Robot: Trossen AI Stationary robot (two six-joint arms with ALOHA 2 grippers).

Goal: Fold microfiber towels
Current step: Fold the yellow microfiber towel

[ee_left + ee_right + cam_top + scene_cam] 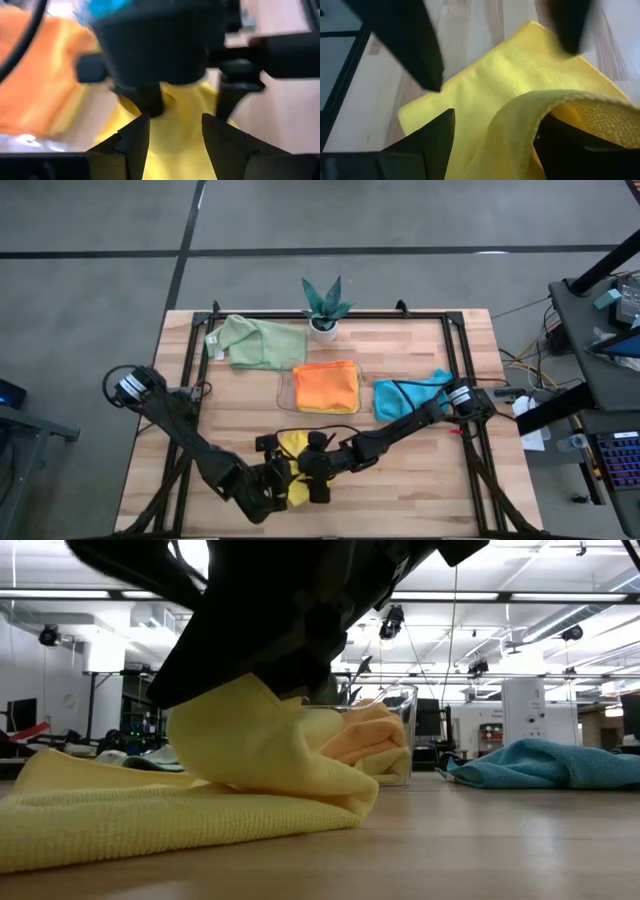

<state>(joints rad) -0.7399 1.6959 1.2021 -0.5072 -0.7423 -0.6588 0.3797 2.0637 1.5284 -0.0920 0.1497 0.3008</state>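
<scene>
High view sets the scene from above: the wooden table (420, 470) carries the cloths spread well apart — a pale green towel (258, 343) at the far left, an orange towel (327, 386) lying in the clear tray (286, 392) at the middle, a teal towel (410, 395) to the right, and a small potted plant (324, 308) at the far edge. Both arms converge on the near middle, where the yellow towel (295, 472) lies on the table just in front of the tray. The right tool (318, 470) reaches in from the right and the left tool (268, 492) from the left, so the cloth sits between them, almost beneath both. In the low view one part of the yellow towel lies flat on the table while another rises in a soft hump under the dark arm — a flap lifted and curling over the flat layer. In the right wrist view that flap arches between the right tool's wide-set fingers (422, 150); it is draped over one of them, not gripped. The left tool's fingers (131, 147) stand apart over the yellow cloth, gripping nothing that shows. My judgement: the fold turns on carrying the raised flap across the flat layer, with the right tool the better placed.
</scene>
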